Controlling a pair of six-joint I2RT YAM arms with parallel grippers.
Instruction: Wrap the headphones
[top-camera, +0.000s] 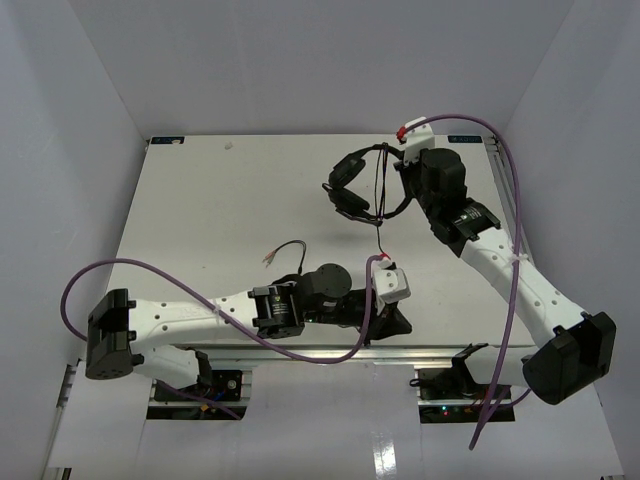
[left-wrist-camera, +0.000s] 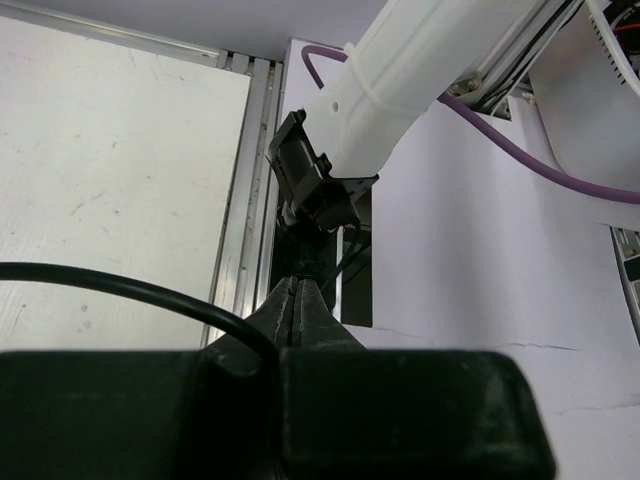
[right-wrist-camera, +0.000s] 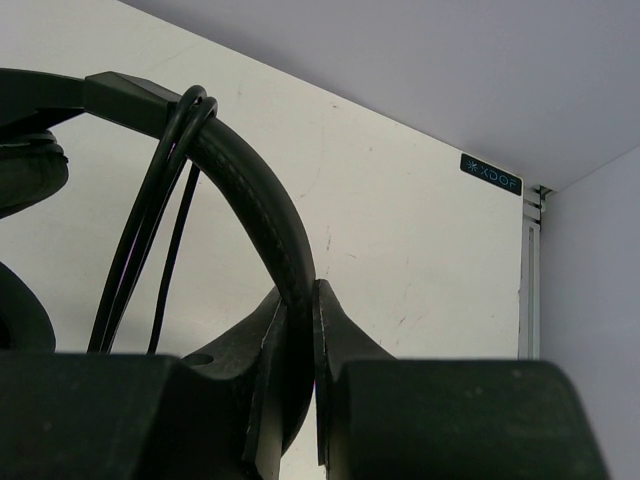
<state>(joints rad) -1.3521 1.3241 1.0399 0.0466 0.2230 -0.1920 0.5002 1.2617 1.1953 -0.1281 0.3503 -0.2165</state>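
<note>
The black headphones (top-camera: 350, 180) are at the back right of the table, earcups to the left. My right gripper (top-camera: 403, 185) is shut on the arched headband (right-wrist-camera: 250, 190), which runs down between its jaws (right-wrist-camera: 300, 290). Turns of the thin black cord (right-wrist-camera: 190, 110) loop over the headband. From there the cord (top-camera: 379, 230) runs straight toward the front to my left gripper (top-camera: 400, 322). In the left wrist view the cord (left-wrist-camera: 120, 288) curves in at the base of the shut jaws (left-wrist-camera: 292, 282). The plug end (top-camera: 268, 258) lies on the table, left of that wrist.
White walls close in the table (top-camera: 200, 200) on three sides. A metal rail (top-camera: 300, 352) runs along the front edge, right beside the left gripper. Purple arm cables (top-camera: 515, 200) arc over both arms. The right arm's base link (left-wrist-camera: 400, 70) fills the upper left wrist view.
</note>
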